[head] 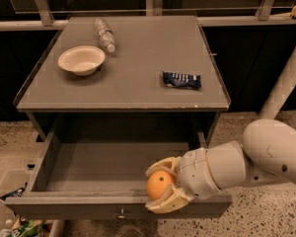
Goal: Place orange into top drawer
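The top drawer (103,169) is pulled open below the grey tabletop, its flat front panel with a small metal knob (121,214) at the bottom of the view. My gripper (158,185) is above the drawer at its front right part, shut on the orange (159,184), a small round fruit held between the two cream fingers (167,204). The orange is at about the height of the front panel's top edge, clear of the drawer floor.
On the tabletop (138,73) are a white bowl (81,59), a clear plastic bottle (104,34) lying down behind it, and a dark blue snack packet (182,79). A railing runs along the back. A bin of clutter (10,221) stands at the lower left on the speckled floor.
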Robot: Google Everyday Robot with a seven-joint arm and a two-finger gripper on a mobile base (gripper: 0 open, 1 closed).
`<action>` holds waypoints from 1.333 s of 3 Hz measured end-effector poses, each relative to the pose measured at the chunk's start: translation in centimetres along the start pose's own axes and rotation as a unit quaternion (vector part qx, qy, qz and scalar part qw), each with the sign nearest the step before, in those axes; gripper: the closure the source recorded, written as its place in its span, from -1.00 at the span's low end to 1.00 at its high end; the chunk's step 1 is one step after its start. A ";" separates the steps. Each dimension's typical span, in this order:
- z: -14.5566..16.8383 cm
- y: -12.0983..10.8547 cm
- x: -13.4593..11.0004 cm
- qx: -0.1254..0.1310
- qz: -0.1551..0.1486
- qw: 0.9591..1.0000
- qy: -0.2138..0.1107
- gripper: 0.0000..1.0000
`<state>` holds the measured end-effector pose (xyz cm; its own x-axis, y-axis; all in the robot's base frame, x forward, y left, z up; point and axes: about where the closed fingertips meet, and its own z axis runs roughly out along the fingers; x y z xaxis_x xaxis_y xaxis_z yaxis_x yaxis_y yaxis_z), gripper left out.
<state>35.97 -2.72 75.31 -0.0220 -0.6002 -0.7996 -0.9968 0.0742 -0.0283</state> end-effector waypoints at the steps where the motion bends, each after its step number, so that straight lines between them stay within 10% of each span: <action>1: 0.8 -1.4 0.6 0.012 0.002 1.000 0.011 1.00; 4: 4.3 -8.9 2.7 0.101 -0.003 0.993 0.056 1.00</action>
<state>45.06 -1.58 70.79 -0.0364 -0.6845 -0.7281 -0.9616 0.2222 -0.1609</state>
